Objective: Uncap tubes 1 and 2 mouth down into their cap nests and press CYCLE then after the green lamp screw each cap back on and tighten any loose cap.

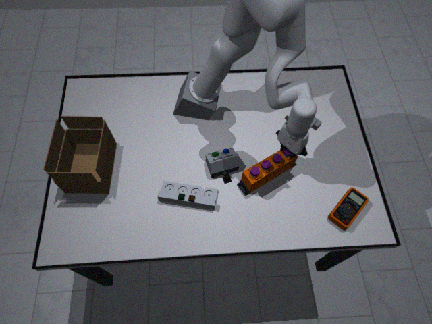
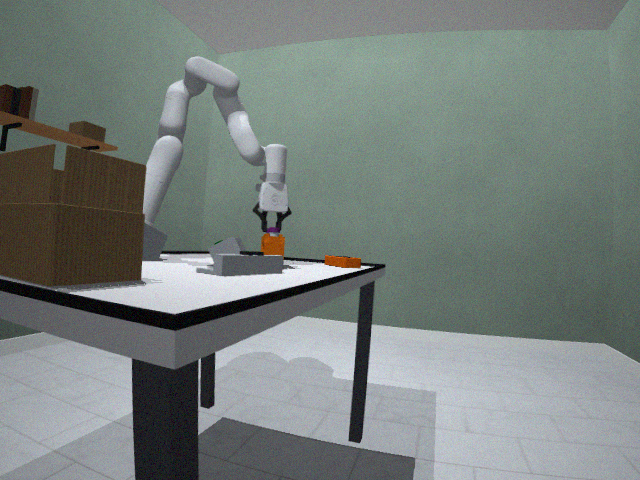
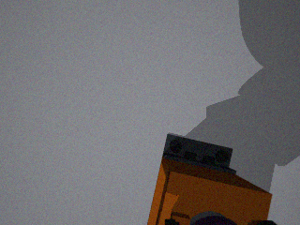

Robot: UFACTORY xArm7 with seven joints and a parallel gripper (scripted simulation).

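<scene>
While the end effector [image 2: 271, 225] straddles the end cap [image 1: 288, 152], partly open (gripping nothing), open tabletop lies near.

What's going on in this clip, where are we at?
The xArm's claw is down over the purple cap of tube 1, at the end of the orange decapping station. Its fingers stand around the cap but are loosened, not clamped. All four caps sit on their tubes, and no cap lies in the nests of the cap tray, so the decapping is at its very start.
</scene>
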